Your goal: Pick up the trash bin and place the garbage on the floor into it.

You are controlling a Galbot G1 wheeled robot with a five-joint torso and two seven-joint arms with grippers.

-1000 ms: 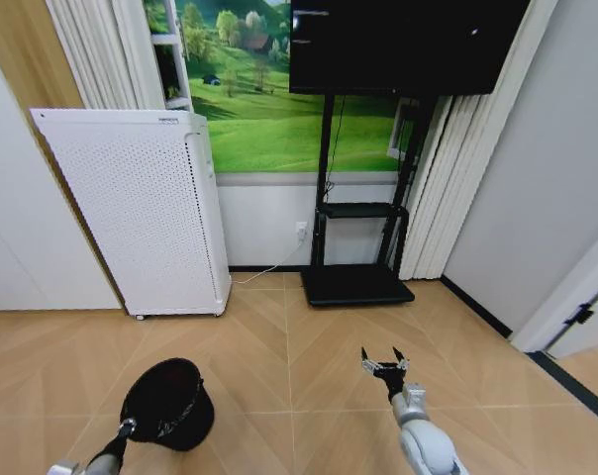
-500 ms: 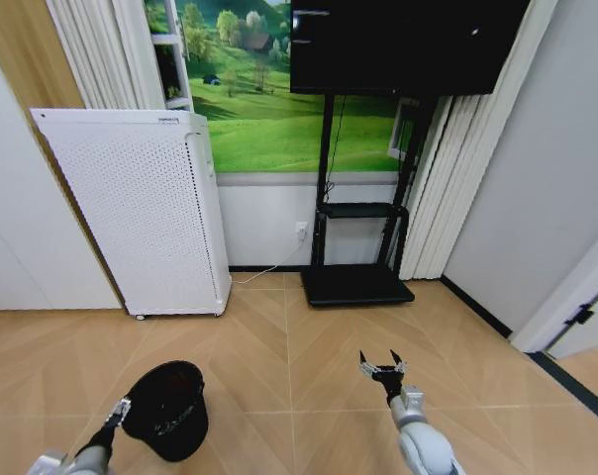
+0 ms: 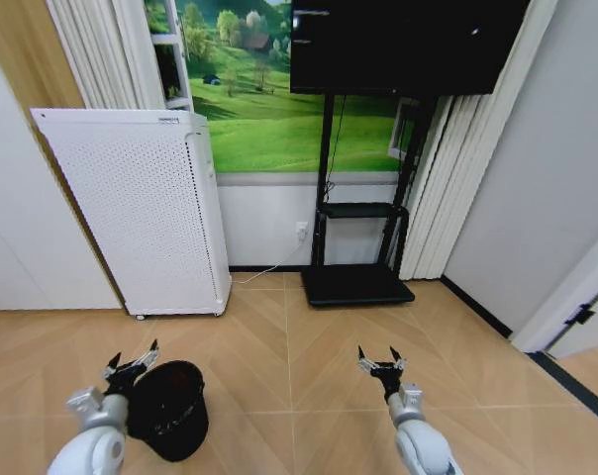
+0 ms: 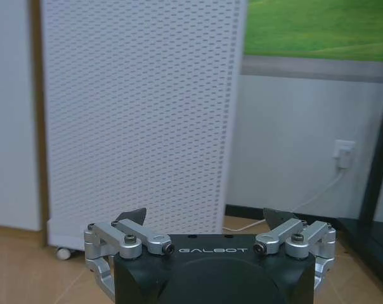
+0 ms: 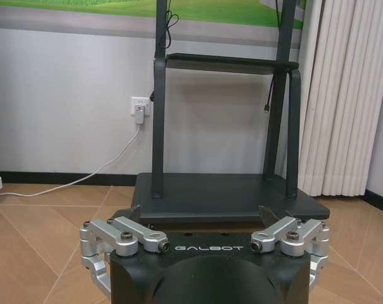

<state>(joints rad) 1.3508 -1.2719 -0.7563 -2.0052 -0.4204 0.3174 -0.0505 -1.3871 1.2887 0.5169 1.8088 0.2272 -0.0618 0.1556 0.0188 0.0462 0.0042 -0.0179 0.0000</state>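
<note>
A home living room, by the look of it; herringbone wooden floor (image 3: 309,336), a dark TV (image 3: 403,45) on a black stand (image 3: 356,282) against a green meadow mural (image 3: 269,109). Pleated curtains (image 3: 448,188) flank it; a white perforated appliance (image 3: 146,213) stands beside the wall socket (image 5: 139,109).

Black GALBOT-marked gripper (image 4: 206,218), silver screwed linkages.

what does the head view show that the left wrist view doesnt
Head view alone: the trash bin standing on the floor beside the open left gripper, the open right gripper held over bare floor, and the dark TV on its black stand.

Both: a wall socket with a white plug, the white perforated appliance, the green meadow picture and the left gripper.
</note>
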